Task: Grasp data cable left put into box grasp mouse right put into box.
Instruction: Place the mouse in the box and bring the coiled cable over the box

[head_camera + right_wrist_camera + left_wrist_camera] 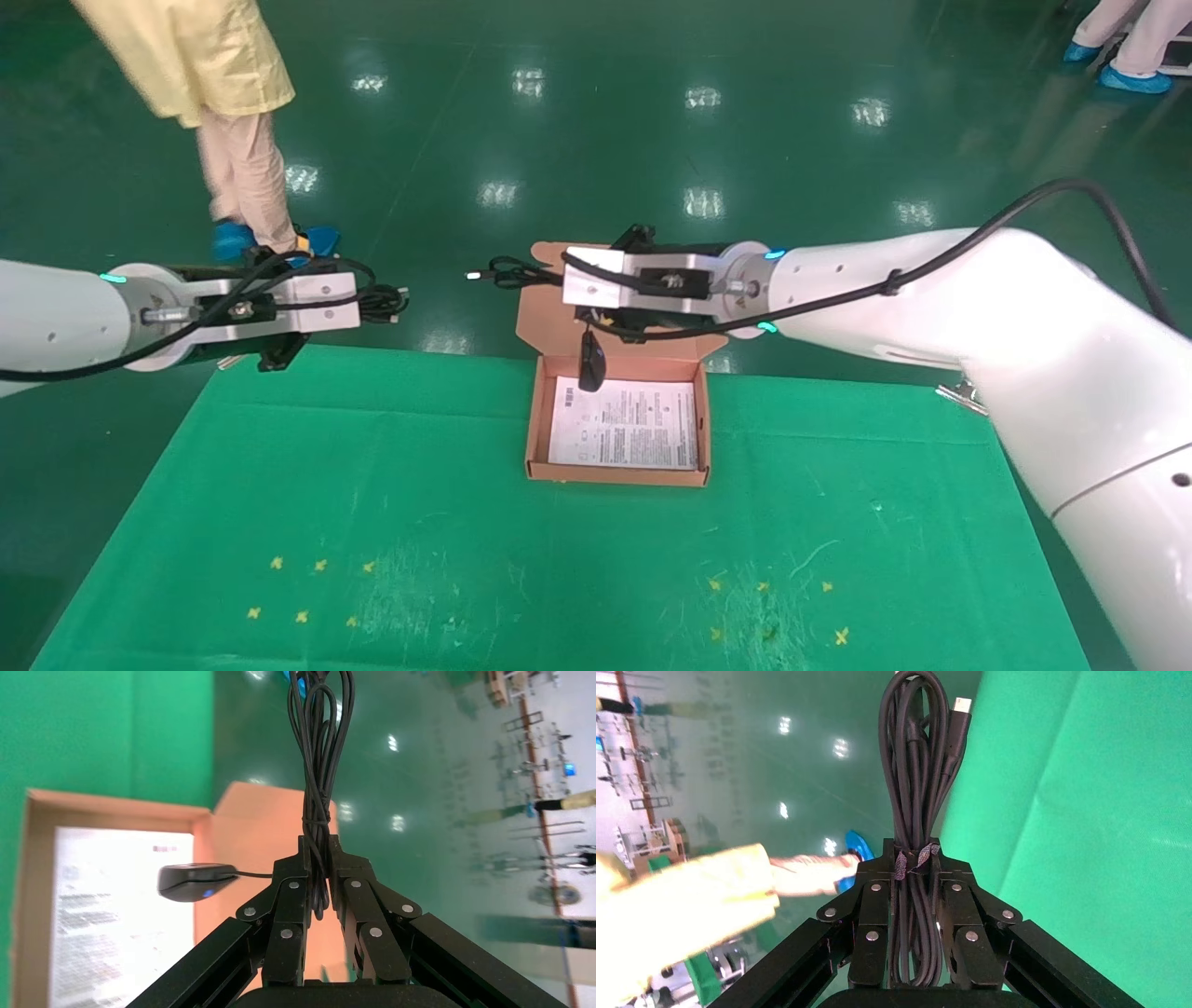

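My left gripper [365, 300] is at the table's far left edge, shut on the data cable [386, 303], a black looped bundle. In the left wrist view the cable [916, 776] sticks out past the closed gripper [914, 855], with a silver plug at its tip. My right gripper [557, 276] is above the box's open lid [549, 321], shut on the bundled mouse cord [507, 273]. The mouse [590, 363] hangs below on its cord over the far end of the box [533, 419]. The right wrist view shows the gripper [318, 855], the cord [320, 755], the mouse [193, 881] and the white lining sheet [119, 917].
The box stands mid-table on a green cloth [372, 485] with small yellow marks near the front. A person in a yellow coat [233, 112] stands on the floor behind the left arm. Another person's blue shoe covers [1131, 79] show at the far right.
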